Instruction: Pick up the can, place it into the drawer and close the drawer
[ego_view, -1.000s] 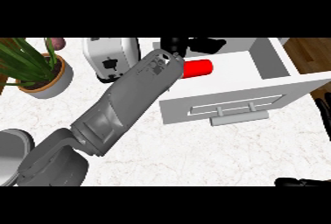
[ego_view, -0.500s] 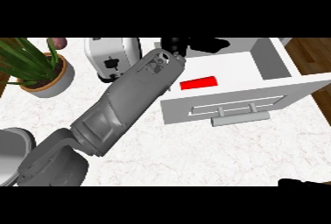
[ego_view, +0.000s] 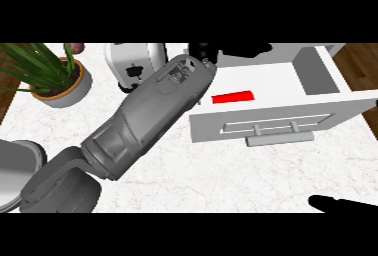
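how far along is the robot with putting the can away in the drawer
Done: the red can lies inside the open drawer. In hand: nothing visible; the left robot hand is above the drawer's back edge. Left: closing the drawer, whose front handle is out over the counter.

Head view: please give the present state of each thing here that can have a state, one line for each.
drawer: open, pulled out.
can: lying on its side inside the drawer, free of any hand.
left hand: above the drawer's back edge, holding nothing; fingers unclear.
right hand: low at the view's right corner, only a tip showing.
toaster: upright, partly hidden by the left forearm.
potted plant: upright.
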